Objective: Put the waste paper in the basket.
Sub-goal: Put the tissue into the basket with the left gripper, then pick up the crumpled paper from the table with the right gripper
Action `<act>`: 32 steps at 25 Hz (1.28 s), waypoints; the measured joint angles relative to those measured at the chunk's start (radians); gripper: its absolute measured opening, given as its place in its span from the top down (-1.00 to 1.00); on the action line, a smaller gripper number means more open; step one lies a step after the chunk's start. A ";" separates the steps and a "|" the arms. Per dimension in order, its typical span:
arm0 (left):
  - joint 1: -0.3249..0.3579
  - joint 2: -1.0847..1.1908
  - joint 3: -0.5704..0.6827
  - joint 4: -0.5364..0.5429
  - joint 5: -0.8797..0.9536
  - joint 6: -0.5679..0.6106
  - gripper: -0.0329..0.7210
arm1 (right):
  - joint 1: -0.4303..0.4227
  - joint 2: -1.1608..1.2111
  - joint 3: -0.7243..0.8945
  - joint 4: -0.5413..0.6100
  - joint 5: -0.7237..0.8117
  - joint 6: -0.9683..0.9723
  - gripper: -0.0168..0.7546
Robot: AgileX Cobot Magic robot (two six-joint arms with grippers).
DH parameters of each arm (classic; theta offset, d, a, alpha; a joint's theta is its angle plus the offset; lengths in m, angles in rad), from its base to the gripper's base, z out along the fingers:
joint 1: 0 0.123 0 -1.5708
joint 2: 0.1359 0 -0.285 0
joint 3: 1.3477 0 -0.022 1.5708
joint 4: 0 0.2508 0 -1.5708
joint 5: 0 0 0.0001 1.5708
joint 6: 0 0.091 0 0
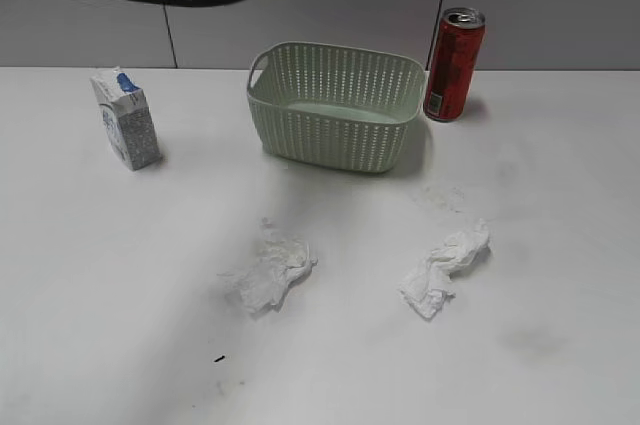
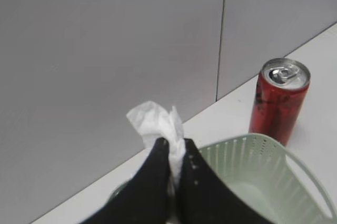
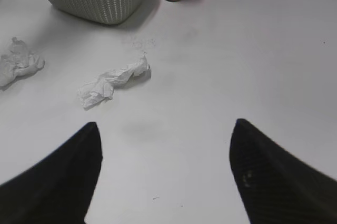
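**Left pincer held first wad above the basket; two wads remained on the table**

Clamped on a crumpled white tissue wad (image 2: 158,126), the left gripper (image 2: 176,153) hung high over the pale green slotted basket (image 2: 253,168), its two black fingers pressed together with the paper sticking up between them. In the exterior view that arm showed only as a dark shape at the top edge, above the basket's left rim. The basket's floor looked bare, so by this judgement none of the paper had yet gone in; one wad was about to be dropped and two were left.

Going from left across the table (image 1: 560,245): a white-and-blue carton (image 1: 126,118) stood upright well apart from the basket; a wad (image 1: 270,272) lay in front of the basket, a second wad (image 1: 446,265) lay to its right, and a red drink can (image 1: 454,64) stood just beside the basket's right rear corner.

The right gripper (image 3: 166,150) was spread wide and empty, high over bare table with the second wad ahead of it. Room around both wads was open; only the can crowded the basket's right rim.
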 joint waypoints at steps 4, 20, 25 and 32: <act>-0.033 0.113 -0.007 -0.006 -0.100 0.000 0.92 | 0.000 0.000 0.000 0.000 0.000 0.000 -0.53; -0.045 0.261 -0.007 -0.020 -0.037 0.000 -0.75 | 0.000 0.000 0.000 0.000 0.001 0.000 -0.53; -0.037 0.230 -0.008 -0.014 0.058 0.000 -0.80 | 0.000 0.000 0.000 0.000 0.001 0.000 -0.53; -0.003 0.056 -0.008 0.024 0.231 0.000 -0.67 | 0.000 0.000 0.000 0.000 0.001 0.000 -0.53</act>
